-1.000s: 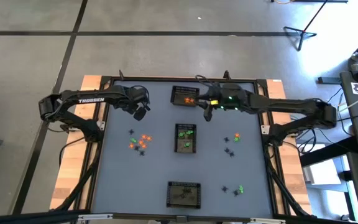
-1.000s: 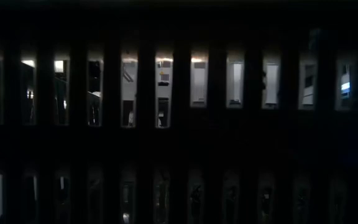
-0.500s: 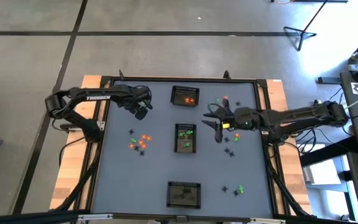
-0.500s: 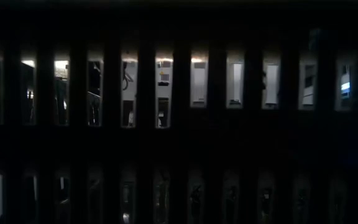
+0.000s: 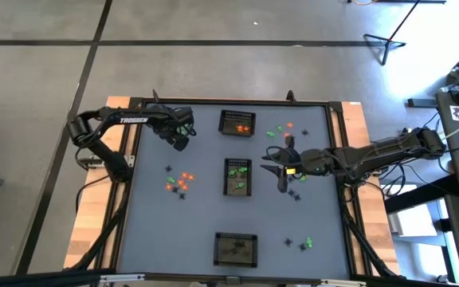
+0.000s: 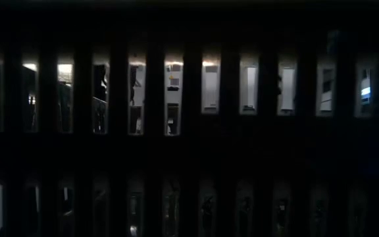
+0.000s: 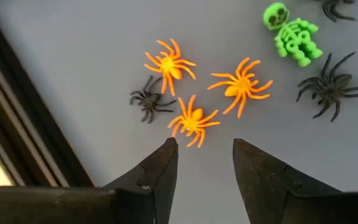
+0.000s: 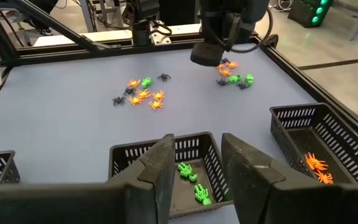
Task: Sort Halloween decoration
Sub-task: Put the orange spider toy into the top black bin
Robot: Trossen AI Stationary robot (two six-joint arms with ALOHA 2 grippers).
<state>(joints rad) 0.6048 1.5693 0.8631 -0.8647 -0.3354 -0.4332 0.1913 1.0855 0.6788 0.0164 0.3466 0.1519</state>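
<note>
Your left gripper (image 7: 204, 155) hangs with its jaws apart and empty over a tight bunch of orange spiders (image 7: 191, 119) on the worktop (image 5: 198, 223). A black spider (image 7: 148, 101) lies just beside them, so a careless pinch could take two colours at once. Your right gripper (image 8: 194, 155), also parted and empty, hovers by the middle basket (image 8: 166, 158) holding green pieces; dropping low there could catch its rim.

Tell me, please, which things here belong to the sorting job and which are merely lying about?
Job: orange spiders, green skeleton, black spiders, three mesh baskets; both grippers, left, right, open.
Lying about: tripod stand, cables.
</note>
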